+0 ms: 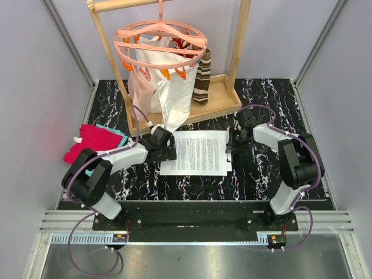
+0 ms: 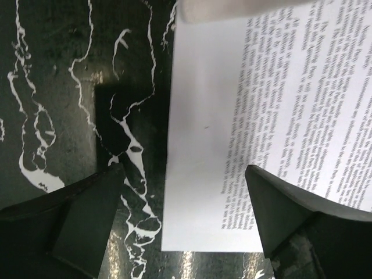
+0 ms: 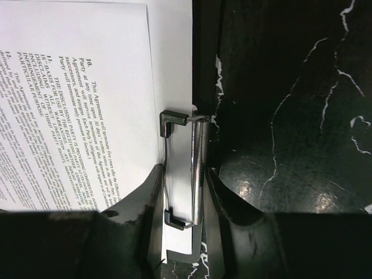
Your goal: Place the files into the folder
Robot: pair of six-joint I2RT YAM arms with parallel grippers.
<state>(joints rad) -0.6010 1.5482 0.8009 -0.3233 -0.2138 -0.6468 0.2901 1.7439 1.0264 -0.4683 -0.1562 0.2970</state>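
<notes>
The files (image 1: pixel 197 152) are white sheets of small black print lying flat at the table's middle. In the right wrist view their right edge (image 3: pixel 116 64) lies on the folder, whose plain black back (image 3: pixel 204 70) shows as a dark strip beside the paper. A metal clip (image 3: pixel 197 163) stands along that edge. My right gripper (image 3: pixel 183 195) is shut on the clip, at the sheets' right edge (image 1: pixel 232 145). My left gripper (image 2: pixel 183 200) is open, its fingers straddling the sheets' near left corner (image 2: pixel 203 192), at the left edge (image 1: pixel 165 145). The clear front is not discernible.
A wooden rack (image 1: pixel 224 99) stands at the back with a pink clip hanger (image 1: pixel 160 40), a white cloth bag (image 1: pixel 163 81) and a striped cloth (image 1: pixel 202 78). Red-and-teal folded cloths (image 1: pixel 93 141) lie at the left. The table (image 1: pixel 273 99) is black with white veins.
</notes>
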